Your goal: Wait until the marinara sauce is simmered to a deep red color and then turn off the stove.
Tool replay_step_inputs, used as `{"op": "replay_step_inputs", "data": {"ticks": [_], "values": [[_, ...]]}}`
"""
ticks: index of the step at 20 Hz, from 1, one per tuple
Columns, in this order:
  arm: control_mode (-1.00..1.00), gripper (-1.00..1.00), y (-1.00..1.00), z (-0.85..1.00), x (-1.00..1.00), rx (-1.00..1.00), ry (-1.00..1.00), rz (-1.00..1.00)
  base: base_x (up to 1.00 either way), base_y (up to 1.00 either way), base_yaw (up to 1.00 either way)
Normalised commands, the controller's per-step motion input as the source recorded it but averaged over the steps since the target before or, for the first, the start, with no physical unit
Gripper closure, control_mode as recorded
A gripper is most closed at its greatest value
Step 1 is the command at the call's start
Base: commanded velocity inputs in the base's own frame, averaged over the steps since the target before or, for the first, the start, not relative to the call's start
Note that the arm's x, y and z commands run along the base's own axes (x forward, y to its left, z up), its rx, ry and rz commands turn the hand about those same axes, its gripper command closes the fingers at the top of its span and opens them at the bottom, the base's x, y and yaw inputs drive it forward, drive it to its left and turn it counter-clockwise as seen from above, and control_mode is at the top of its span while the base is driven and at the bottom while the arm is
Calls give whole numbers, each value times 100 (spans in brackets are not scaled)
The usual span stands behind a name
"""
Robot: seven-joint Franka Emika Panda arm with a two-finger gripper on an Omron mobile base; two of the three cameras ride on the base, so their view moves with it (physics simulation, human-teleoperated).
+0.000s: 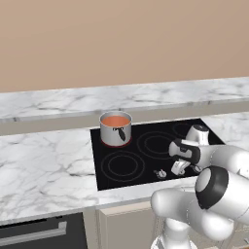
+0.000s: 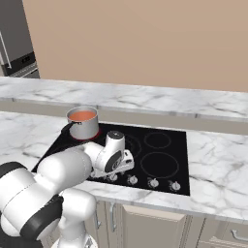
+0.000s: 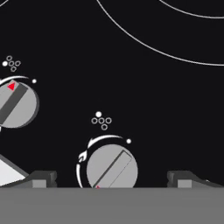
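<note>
A small steel saucepan [image 1: 115, 131] stands on the back-left burner of the black stove [image 1: 146, 165]; the ring under it glows red. The marinara sauce [image 1: 115, 120] in it is an orange-red disc, also seen from the other side [image 2: 82, 116]. My gripper [image 1: 178, 168] hangs low over the row of silver knobs at the stove's front edge. In the hand view my gripper [image 3: 111, 179] is open, its fingertips [image 3: 42, 178] standing on either side of one knob [image 3: 112, 169] without touching it. A second knob [image 3: 15, 103] with a red marker lies to the left.
Marble counter [image 1: 44, 165] surrounds the stove, with a raised ledge [image 1: 73, 99] behind it. Further knobs [image 2: 153, 183] run along the front edge to the right. A dark oven front with a bar handle [image 1: 34, 234] sits below the counter on the left.
</note>
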Motion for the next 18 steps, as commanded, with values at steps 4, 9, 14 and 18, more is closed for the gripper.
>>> {"op": "replay_step_inputs", "data": {"ticks": [4, 9, 14, 18], "values": [[-100, -100, 0, -1, 0, 0, 0, 0, 0, 0, 0], [-100, -100, 0, -9, 0, 0, 0, 0, 0, 0, 0], [-100, -100, 0, -19, 0, 0, 0, 0, 0, 0, 0], [-100, -100, 0, -4, 0, 0, 0, 0, 0, 0, 0]]}}
